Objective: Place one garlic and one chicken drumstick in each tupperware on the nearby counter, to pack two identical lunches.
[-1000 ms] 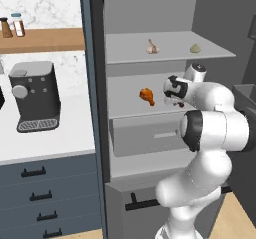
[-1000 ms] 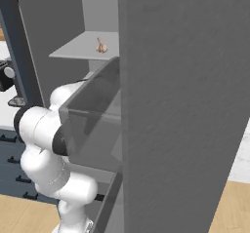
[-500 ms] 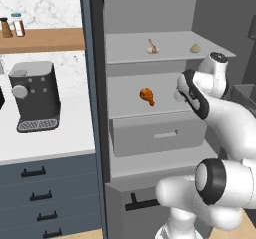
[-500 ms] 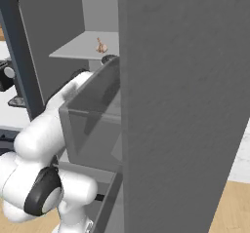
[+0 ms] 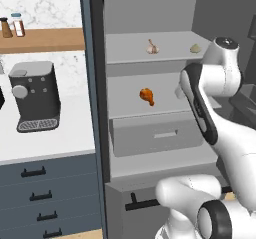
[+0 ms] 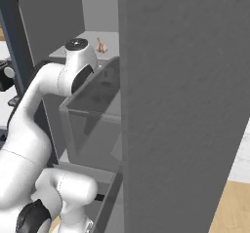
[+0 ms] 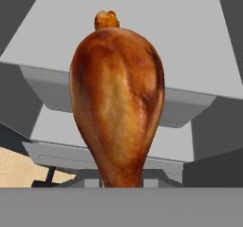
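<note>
One chicken drumstick (image 7: 117, 98), glossy orange-brown, stands right in front of the hand camera with its plump end up and its thin end down between my fingertips, which it hides; my gripper is shut on it. A second drumstick (image 5: 146, 95) lies on the fridge's middle shelf. Two garlic bulbs (image 5: 152, 47) (image 5: 195, 48) rest on the upper shelf; one garlic (image 6: 101, 46) also appears past my arm (image 6: 73, 66). The white counter (image 5: 55, 140) lies to the fridge's left. The tupperware is out of view.
The fridge's open door (image 6: 180, 105) rises as a grey wall on the right. A drawer (image 5: 152, 135) sits under the middle shelf. A coffee machine (image 5: 35, 95) stands on the counter, below a wooden shelf (image 5: 42, 39) with bottles.
My arm has reared up and swung right, toward the cameras, drawing the hand back from the middle shelf. The shelf drumstick and both garlics have stayed put.
</note>
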{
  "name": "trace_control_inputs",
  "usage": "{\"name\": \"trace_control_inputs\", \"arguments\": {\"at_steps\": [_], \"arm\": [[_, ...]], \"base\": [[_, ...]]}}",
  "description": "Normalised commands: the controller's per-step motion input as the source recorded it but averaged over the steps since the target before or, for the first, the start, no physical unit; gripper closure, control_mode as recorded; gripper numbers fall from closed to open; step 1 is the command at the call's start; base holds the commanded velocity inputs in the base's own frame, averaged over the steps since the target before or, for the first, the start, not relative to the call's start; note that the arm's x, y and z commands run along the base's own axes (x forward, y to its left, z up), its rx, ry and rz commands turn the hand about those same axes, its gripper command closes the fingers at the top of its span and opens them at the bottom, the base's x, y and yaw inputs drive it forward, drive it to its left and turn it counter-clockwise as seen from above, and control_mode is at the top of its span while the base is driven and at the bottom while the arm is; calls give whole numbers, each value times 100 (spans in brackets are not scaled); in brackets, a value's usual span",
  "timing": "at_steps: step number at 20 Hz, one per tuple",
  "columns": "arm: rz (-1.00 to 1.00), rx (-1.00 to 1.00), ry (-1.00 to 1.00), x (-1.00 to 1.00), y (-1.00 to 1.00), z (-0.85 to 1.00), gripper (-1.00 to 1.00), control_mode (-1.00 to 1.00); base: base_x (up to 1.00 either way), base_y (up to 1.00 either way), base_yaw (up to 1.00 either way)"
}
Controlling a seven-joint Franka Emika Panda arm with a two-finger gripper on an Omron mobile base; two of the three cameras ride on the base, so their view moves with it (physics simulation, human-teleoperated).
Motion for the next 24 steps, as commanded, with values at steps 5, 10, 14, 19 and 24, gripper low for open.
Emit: {"name": "trace_control_inputs", "arguments": {"at_steps": [5,10,14,19,24], "arm": [[0,-1,-2,-83,21,48,100,-100],[0,0,-4,-100,8,0,100,-100],[0,0,0,-77,1,0,100,-100],[0,0,0,-10,0,0,100,-100],[0,0,0,-1,0,0,100,100]], "base": [[0,0,0],[0,0,0],[0,0,0],[0,0,0],[-10,4,0]]}}
